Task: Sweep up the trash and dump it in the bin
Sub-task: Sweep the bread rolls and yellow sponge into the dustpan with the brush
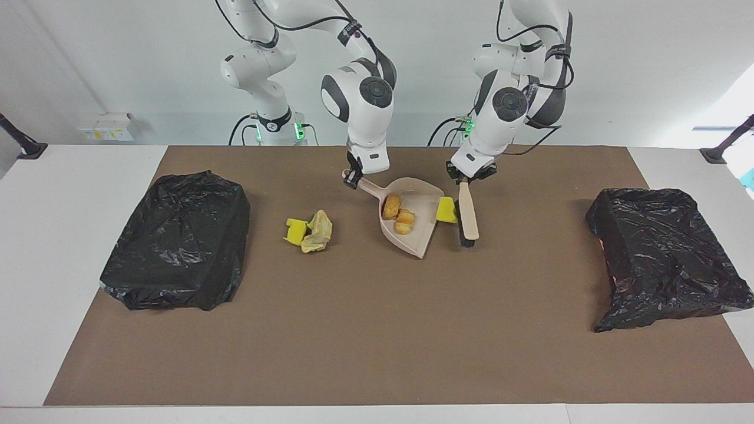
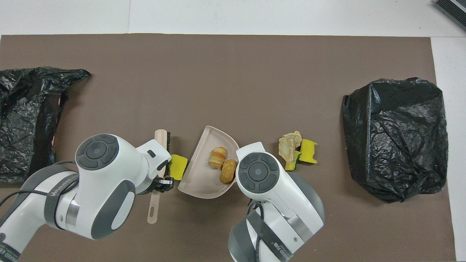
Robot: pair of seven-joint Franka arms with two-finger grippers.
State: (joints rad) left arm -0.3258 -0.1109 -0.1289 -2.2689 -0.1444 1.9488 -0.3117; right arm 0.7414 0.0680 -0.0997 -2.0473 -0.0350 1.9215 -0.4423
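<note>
So it's maybe halfway through the sweeping. Two bread-like rolls (image 1: 398,214) are already in the dustpan (image 1: 419,235), and one yellow sponge chunk (image 1: 446,210) sits right at its edge with the brush (image 1: 468,219) against it. The left gripper (image 1: 465,176) has its jaws pinching the brush handle, while the right gripper (image 1: 352,176) pinches the dustpan handle. A paper wad (image 1: 318,231) and another sponge chunk (image 1: 296,230) lie on the tabletop (image 1: 377,330) toward the right arm's end, unswept. Nothing's been dumped in a black-bagged bin (image 1: 177,238) yet.
</note>
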